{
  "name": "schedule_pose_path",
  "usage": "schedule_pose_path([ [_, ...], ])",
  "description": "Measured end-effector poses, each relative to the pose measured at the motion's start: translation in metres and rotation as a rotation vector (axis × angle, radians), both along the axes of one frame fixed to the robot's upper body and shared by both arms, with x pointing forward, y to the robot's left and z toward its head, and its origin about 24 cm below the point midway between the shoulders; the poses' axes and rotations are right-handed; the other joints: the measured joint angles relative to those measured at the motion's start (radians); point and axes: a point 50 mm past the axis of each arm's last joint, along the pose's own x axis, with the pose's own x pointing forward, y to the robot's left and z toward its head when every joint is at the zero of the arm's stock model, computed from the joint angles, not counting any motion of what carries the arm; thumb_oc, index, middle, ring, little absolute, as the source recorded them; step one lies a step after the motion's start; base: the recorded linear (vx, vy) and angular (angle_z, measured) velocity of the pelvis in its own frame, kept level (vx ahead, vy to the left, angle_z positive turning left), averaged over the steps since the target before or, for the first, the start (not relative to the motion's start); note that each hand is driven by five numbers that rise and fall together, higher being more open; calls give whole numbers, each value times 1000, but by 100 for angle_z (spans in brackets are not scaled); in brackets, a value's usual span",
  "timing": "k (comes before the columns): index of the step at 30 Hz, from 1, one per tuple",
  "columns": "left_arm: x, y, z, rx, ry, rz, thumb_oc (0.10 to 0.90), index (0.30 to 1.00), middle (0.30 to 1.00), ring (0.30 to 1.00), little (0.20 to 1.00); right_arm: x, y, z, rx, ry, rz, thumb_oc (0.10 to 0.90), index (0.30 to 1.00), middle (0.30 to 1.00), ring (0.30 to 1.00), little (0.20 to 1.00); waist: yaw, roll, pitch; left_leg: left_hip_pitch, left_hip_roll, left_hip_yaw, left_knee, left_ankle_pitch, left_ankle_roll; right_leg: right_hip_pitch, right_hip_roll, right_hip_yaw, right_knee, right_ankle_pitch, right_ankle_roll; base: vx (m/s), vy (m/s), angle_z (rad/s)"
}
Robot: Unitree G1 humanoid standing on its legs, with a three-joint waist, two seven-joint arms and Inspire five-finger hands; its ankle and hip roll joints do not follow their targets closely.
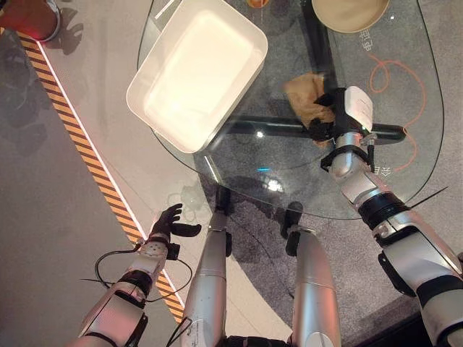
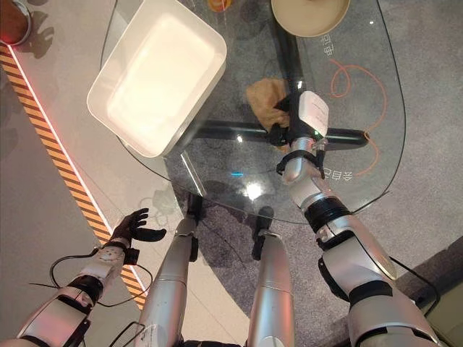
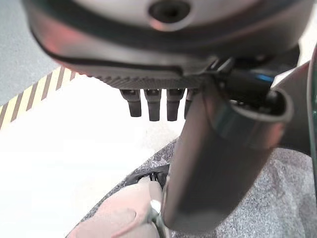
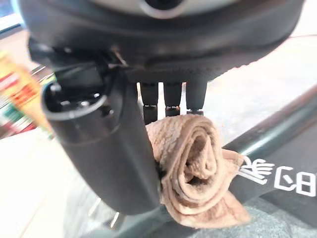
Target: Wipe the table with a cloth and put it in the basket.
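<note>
- Nearest, low on the left and off the table, the left hand (image 1: 166, 220) hangs over the floor beside a black-and-yellow striped line (image 1: 87, 155), its fingers spread and relaxed, with nothing in them.
- Farther in, the glass table (image 1: 289, 188) spans the middle and right of the scene.
- Over its middle right the right hand (image 1: 329, 116) reaches forward with fingers and thumb curled round the cloth (image 4: 195, 168).
- The cloth is tan and bunched into a roll, held in that hand, with its free part lying on the glass just left of the hand.
- To the far left, the white basket (image 1: 148, 108) sits on the table's left edge, well apart from the cloth.
- At the far edge, a beige bowl (image 1: 347, 14) rests on the glass.
</note>
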Motion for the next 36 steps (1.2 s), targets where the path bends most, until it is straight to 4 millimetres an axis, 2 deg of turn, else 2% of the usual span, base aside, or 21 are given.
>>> schedule_pose_path([
  [5, 0, -7, -2, -15, 1, -6, 800, 900, 900, 900, 900, -2, 18, -2, -128, 37, 97, 100, 300, 300, 300, 200, -1, 1, 0, 5, 1, 0, -13, 7, -4, 0, 0, -1, -1, -1, -1, 0, 0, 0],
  [9, 1, -11, -2, -23, -4, -11, 800, 900, 900, 900, 900, -6, 38, -5, -245, 69, 207, 100, 300, 300, 300, 200, -1, 1, 0, 6, 1, -1, -15, 7, -5, -2, 0, -1, 2, -3, -2, 0, 0, 0],
  [10, 2, -12, -1, -22, -10, -11, 800, 900, 900, 900, 900, -8, 48, -10, -285, 85, 253, 100, 300, 300, 300, 200, 1, 2, -1, 6, 1, -1, -15, 7, -5, -3, -1, -2, 7, -6, -4, 0, 0, 0],
  [19, 1, -12, -2, -15, -3, 3, 800, 900, 900, 900, 900, -24, 81, -30, -379, 179, 473, 100, 300, 300, 300, 200, 15, 4, -1, 11, 2, -2, -31, 13, -9, -9, -2, -3, 16, -13, -9, 0, 0, 0],
  [28, 2, -12, -1, -15, -2, 2, 800, 900, 900, 900, 900, -35, 88, -31, -435, 215, 586, 100, 300, 300, 300, 200, 18, 4, -1, 12, 2, -2, -32, 13, -9, -9, -2, -4, 17, -14, -9, 0, 0, 0],
  [36, 1, -11, -2, -15, -2, 3, 800, 900, 900, 900, 900, -36, 89, -35, -439, 223, 598, 100, 300, 300, 300, 200, 18, 4, -1, 13, 2, -2, -30, 13, -9, -7, -2, -4, 19, -14, -9, 0, 0, 0],
])
